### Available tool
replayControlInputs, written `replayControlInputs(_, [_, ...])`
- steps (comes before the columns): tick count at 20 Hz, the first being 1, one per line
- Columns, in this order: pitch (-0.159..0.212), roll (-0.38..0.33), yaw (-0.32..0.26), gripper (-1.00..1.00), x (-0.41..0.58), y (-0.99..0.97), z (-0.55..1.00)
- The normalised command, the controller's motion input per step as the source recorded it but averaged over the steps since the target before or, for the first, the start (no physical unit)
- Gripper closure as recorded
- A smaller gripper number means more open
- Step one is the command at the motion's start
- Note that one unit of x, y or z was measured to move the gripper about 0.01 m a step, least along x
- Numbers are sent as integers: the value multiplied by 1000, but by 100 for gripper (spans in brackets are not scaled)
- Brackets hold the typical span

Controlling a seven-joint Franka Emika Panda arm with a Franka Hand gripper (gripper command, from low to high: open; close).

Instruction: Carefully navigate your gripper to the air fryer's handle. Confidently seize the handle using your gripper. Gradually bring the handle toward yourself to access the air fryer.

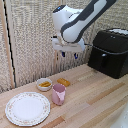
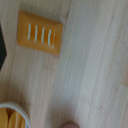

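The air fryer (image 1: 109, 51) is a large matte-black box at the exterior view's right, on the wooden table. Its handle (image 1: 103, 60) is a short upright black bar on the front panel. My gripper (image 1: 69, 55) hangs in the air to the left of the air fryer, well apart from the handle, above the orange item. Its blue-tipped fingers point down with a gap between them and nothing held. The wrist view looks straight down at the table, and the fingers can't be made out there, only a black corner of the air fryer at the left edge.
An orange rectangular piece (image 1: 63, 82) (image 2: 40, 34) lies on the wood below the gripper. A pink cup (image 1: 59, 94), a small bowl of yellow food (image 1: 44, 84) (image 2: 12, 118) and a patterned plate (image 1: 27, 107) stand toward the exterior view's left. A woven screen (image 1: 35, 30) backs the table.
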Motion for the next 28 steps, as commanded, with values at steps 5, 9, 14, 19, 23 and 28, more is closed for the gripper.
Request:
replayControlInputs(5, [-213, -359, -74, -100, 34, -82, 0])
replayControlInputs(9, [-278, -293, 7, -100, 45, -236, -11])
replayControlInputs(14, [-254, -265, 24, -100, 0, -309, -136])
replayControlInputs(19, [-165, -273, 12, -100, -1, -305, -245])
replayControlInputs(23, [-114, -260, 17, -100, -84, -254, -388])
replayControlInputs(28, [-80, -227, 83, -100, -43, -355, -389])
